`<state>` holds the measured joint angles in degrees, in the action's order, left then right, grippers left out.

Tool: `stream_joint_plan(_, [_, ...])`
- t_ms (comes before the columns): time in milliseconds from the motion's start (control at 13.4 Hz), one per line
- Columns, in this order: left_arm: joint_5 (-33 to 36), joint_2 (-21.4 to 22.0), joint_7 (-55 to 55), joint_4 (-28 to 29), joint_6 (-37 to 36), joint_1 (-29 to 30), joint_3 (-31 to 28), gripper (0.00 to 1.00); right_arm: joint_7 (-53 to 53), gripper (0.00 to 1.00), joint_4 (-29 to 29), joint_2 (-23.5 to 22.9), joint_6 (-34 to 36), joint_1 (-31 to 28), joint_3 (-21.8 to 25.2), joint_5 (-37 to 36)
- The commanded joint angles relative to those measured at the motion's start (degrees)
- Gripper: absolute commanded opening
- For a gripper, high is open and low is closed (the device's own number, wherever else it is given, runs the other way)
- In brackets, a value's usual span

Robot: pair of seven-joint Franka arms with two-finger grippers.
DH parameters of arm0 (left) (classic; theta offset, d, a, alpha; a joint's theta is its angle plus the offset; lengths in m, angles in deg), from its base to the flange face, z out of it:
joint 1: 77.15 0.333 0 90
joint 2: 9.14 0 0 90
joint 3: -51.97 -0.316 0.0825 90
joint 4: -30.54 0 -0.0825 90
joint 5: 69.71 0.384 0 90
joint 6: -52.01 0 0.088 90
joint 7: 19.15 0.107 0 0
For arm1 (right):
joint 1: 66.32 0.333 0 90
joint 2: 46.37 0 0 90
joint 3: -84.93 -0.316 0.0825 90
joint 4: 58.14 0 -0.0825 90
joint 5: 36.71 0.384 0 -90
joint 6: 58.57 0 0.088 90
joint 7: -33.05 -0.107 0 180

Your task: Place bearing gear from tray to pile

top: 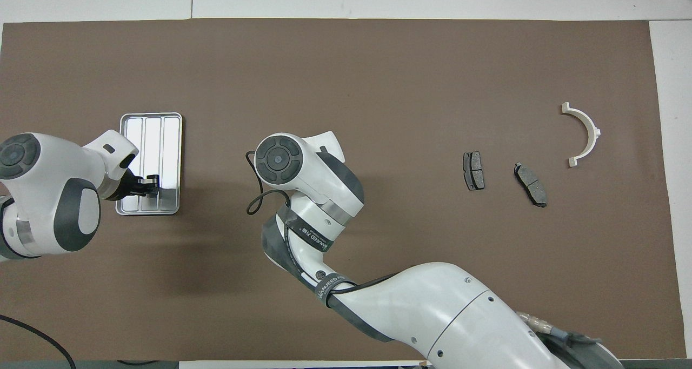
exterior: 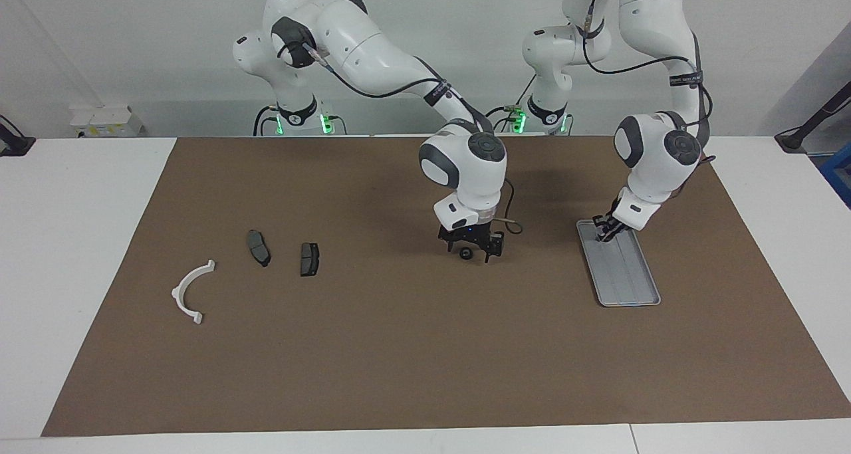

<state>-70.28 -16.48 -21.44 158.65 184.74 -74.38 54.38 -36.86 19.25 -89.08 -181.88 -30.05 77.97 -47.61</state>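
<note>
From my station I see a brown mat point(exterior: 399, 347) spread over most of the white table point(exterior: 73, 241), whose bare top shows along the mat's edges and at both ends. A small white box point(exterior: 106, 120) sits at the table's edge nearest the robots, toward the right arm's end. A dark stand point(exterior: 808, 127) leans in at the left arm's end, with something blue point(exterior: 839, 175) beside it.

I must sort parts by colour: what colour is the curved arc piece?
White; the arc piece shows best in the overhead view.
</note>
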Motion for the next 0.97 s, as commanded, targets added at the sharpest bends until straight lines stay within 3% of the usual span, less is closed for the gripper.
stream_joint_plan(0, [0.2,2.0,-1.2,-7.7,-10.8,0.0,0.0,0.03,-0.7,1.00,1.0,-0.3,-1.8,-0.5,-0.6,0.5])
stream_joint_plan(150, [0.1,2.1,-3.0,-15.1,-20.5,0.0,0.0,0.03,-0.6,0.96,1.4,-0.3,-2.0,-0.6,-0.6,0.9])
stream_joint_plan(299, [0.1,2.7,-5.0,-19.0,-27.5,-0.5,0.0,0.03,-0.6,0.84,1.4,-0.3,-2.0,-0.6,-0.6,1.1])
stream_joint_plan(598, [0.2,4.5,-9.2,-19.0,-31.6,-1.2,0.3,0.03,-0.7,0.57,2.0,-0.2,-2.1,-0.5,-0.7,1.4])
stream_joint_plan(897, [0.2,5.0,-12.6,-18.9,-32.9,-1.2,0.5,0.04,-0.6,0.17,2.4,-0.2,-2.4,-0.4,-0.7,1.3])
